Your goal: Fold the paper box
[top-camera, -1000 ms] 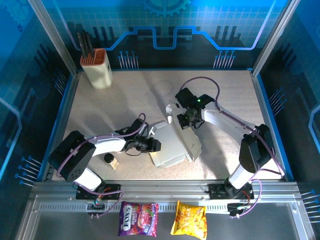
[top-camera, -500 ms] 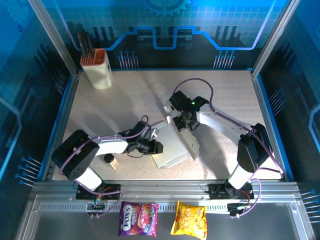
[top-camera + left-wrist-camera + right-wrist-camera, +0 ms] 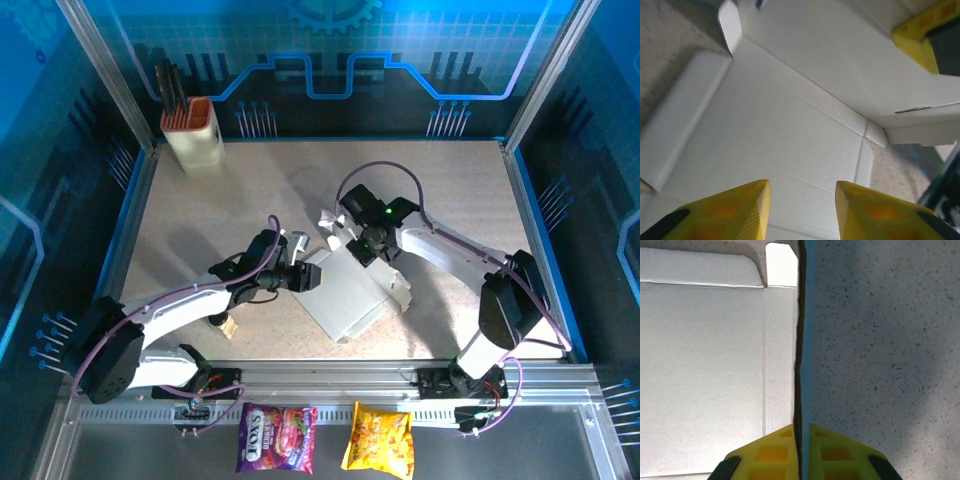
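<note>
Since the left claw hangs with its fingers apart just over the left side of the paper box, which lies partly folded on the table, nothing pins that side down. The right claw, clamped on a thin raised panel at the box's far edge, could drag the whole box or crumple that panel if it pulls.

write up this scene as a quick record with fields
box: white cardboard, part folded, centre of table, one panel lifted
left gripper: open, over the box's flat panel
right gripper: shut on the edge of a box panel
holder: upright, back left corner
snack bags: two, side by side at the near edge
</note>
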You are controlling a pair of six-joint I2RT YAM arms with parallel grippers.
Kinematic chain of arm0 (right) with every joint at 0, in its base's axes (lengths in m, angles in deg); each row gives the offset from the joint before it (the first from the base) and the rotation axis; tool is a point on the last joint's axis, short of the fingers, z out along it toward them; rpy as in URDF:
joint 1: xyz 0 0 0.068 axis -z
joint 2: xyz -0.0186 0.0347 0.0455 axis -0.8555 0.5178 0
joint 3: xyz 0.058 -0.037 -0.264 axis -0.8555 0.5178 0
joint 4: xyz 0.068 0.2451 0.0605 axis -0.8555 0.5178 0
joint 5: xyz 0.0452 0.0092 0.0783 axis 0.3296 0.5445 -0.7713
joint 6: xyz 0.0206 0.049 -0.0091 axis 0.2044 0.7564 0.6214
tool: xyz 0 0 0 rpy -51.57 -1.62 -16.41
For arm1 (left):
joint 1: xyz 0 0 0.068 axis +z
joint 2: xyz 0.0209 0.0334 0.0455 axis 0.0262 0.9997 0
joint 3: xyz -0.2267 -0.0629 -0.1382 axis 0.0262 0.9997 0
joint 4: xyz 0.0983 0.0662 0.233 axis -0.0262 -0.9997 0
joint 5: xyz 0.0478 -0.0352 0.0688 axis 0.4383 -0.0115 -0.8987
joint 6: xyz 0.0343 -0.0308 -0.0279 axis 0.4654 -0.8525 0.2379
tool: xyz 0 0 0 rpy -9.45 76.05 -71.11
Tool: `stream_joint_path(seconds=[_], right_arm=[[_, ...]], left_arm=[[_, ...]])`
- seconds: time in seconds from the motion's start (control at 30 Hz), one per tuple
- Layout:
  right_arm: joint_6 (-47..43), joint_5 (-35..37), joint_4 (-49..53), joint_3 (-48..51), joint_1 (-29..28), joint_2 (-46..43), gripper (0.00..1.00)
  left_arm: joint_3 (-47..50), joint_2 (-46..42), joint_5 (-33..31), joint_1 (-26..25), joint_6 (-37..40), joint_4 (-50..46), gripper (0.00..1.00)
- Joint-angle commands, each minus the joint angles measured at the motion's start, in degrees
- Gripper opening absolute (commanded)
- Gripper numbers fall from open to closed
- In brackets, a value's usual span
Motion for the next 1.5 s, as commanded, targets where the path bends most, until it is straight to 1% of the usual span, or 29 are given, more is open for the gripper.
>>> stream_joint_path(seconds=[0.0,0.13,0.23,0.33,0.4,0.53,0.63,0.8,0.9,0.97,1.07,1.17,1.3,1.4,1.47], right_arm=[[-12.0,-6.3,0.9,3.3,1.2,-2.0,0.01],[-20.0,-10.5,-1.1,5.1,3.2,-4.7,0.02],[-25.8,-11.4,-1.5,6.2,4.0,-5.7,0.03],[-31.7,-13.2,-0.5,7.2,4.6,-6.4,0.05],[-34.2,-14.4,0.1,7.5,5.2,-6.7,0.05],[-36.2,-17.4,1.4,6.9,6.6,-6.7,0.05],[-36.5,-18.1,2.2,6.5,6.8,-6.2,0.05],[-36.9,-18.7,2.5,6.8,6.9,-6.0,0.05],[-36.8,-18.9,2.7,6.7,7.1,-6.0,0.04],[-36.6,-19.2,2.8,6.7,7.2,-5.9,0.04],[-36.0,-19.1,2.8,6.4,7.5,-5.8,0.04],[-34.4,-19.0,2.4,6.3,8.0,-5.7,0.03],[-31.7,-18.9,1.8,6.3,8.4,-6.1,0.02],[-29.4,-18.8,1.0,6.3,8.6,-6.6,0.0],[-27.5,-18.6,0.5,6.1,8.6,-6.7,0.0]], left_arm=[[-1.2,-1.9,-5.7,0.6,6.6,-2.7,0.41],[1.1,-3.7,-7.6,0.9,10.6,0.4,0.42],[3.9,-5.2,-8.5,0.9,14.0,4.3,0.43],[5.5,-6.0,-11.3,1.1,14.3,5.9,0.49],[6.5,-5.6,-11.1,1.3,14.5,7.8,0.55],[8.1,-2.8,-8.8,1.6,16.1,13.2,0.61],[8.6,0.2,-4.7,1.5,20.9,16.9,0.63],[9.3,4.4,-5.6,2.0,22.9,23.6,0.66],[9.2,6.9,-4.6,2.9,23.4,27.1,0.65],[9.3,8.1,-3.0,3.5,23.7,29.2,0.64],[9.4,9.1,-0.8,3.8,24.5,31.3,0.58],[10.5,8.7,1.1,3.9,24.7,34.0,0.47],[11.2,8.6,2.6,3.8,24.7,36.0,0.27],[10.8,9.1,3.9,3.8,24.0,35.9,0.17],[10.4,9.3,4.9,3.8,23.6,35.9,0.13]])
